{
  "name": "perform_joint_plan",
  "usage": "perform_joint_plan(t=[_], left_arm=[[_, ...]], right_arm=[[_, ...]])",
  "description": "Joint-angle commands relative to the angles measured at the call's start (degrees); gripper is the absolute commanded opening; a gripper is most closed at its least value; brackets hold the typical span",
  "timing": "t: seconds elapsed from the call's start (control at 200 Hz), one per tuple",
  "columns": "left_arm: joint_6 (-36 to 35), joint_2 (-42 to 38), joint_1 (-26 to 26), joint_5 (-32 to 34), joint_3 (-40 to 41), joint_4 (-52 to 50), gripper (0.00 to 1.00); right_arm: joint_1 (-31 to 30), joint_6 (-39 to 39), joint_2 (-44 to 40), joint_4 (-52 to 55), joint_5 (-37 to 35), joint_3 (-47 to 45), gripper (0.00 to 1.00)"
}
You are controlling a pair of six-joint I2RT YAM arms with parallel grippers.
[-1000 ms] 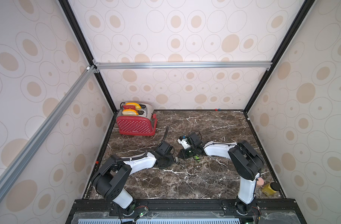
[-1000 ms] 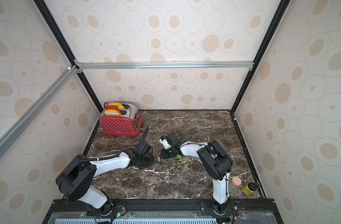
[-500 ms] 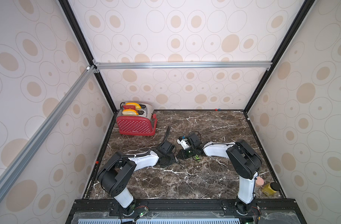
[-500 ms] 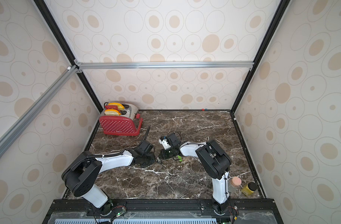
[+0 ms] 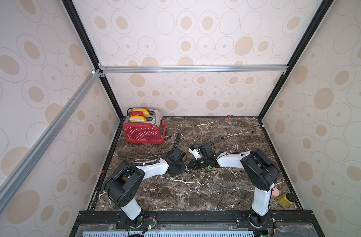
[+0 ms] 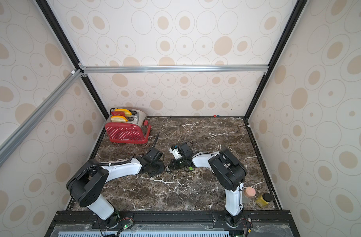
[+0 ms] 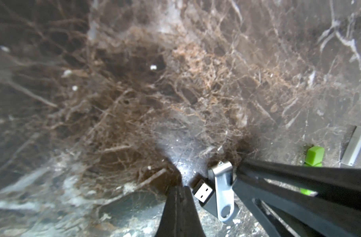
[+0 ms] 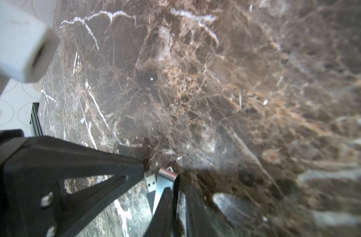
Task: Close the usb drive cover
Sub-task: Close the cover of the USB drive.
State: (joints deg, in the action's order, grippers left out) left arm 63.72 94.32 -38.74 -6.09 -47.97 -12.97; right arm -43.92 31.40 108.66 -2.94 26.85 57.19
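Observation:
The usb drive lies flat on the dark marble table between my two grippers, its black body and bare plug swung out from the silver cover. It shows as a small silver speck in both top views. My left gripper is shut and empty, its tip beside the plug. My right gripper has its jaws a narrow slit apart with the cover's edge between them. One of its fingers rests against the cover, and its tip touches the cover's far side.
A small green piece lies by the right gripper. A white box is part of that gripper. A red toaster holding bread stands at the back left. A yellow jar and a pink-capped bottle stand at the front right corner.
The left arm's elbow has swung a little to the right and its gripper has edged up to the drive. The right arm has hardly moved.

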Motion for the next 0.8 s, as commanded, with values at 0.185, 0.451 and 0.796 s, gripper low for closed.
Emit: perform_joint_plan(t=[0.185, 0.451, 0.796], left_arm=[[1.4, -0.1, -0.1, 0.3, 0.5, -0.3, 0.0], [2.9, 0.1, -1.0, -0.3, 1.9, 1.7, 0.0], [3.5, 1.7, -1.0, -1.4, 1.6, 2.6, 0.0]], right_arm=[[1.8, -2.7, -1.9, 8.3, -4.8, -0.5, 0.1], [1.8, -0.8, 3.7, 5.0, -2.2, 1.2, 0.0], [-0.4, 0.5, 3.8, 3.2, -2.1, 0.2, 0.0]])
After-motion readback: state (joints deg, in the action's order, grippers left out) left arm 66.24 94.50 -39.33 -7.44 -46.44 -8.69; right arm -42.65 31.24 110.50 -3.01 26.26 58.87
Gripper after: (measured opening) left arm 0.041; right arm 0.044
